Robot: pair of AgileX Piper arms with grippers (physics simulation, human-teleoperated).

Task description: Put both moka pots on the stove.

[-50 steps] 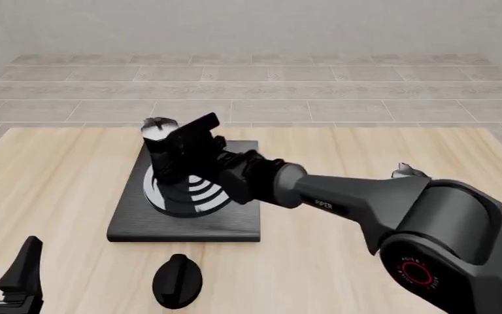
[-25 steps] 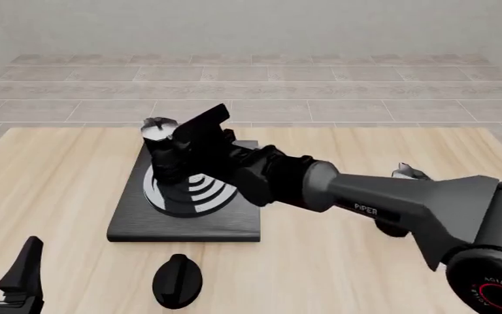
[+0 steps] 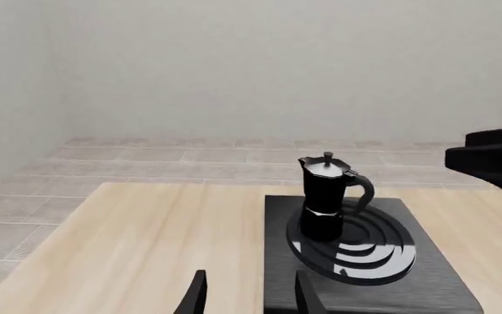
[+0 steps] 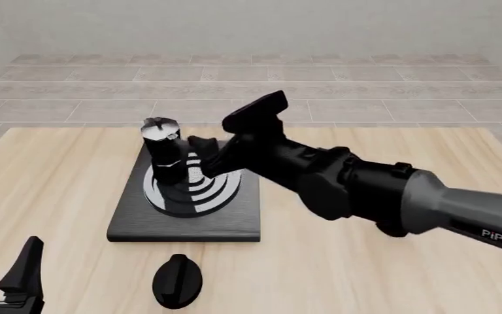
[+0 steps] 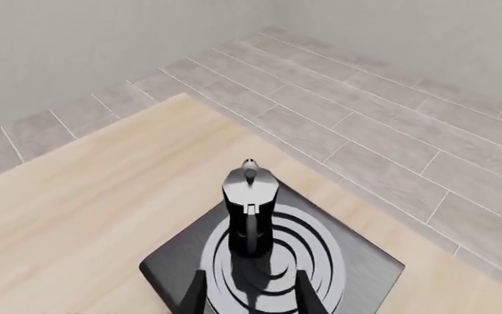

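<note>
One moka pot stands upright on the silver rings of the black stove, at its far left part. It also shows as the moka pot on the stove in the right wrist view, and as the moka pot on the stove in the left wrist view. My right gripper is open just right of the pot, apart from it; the pot lies beyond the right gripper. My left gripper is open and empty at the near left edge, seen as the left gripper. The other moka pot is mostly hidden behind the right arm.
A low black oval knob lies on the wooden table in front of the stove. The right arm stretches across the table's right half, and part of it enters the left wrist view. Tiled floor lies beyond the far edge.
The right gripper, which was around the pot a second ago, has drawn back to the right and up. The pot stays standing on the stove. The left arm has not moved.
</note>
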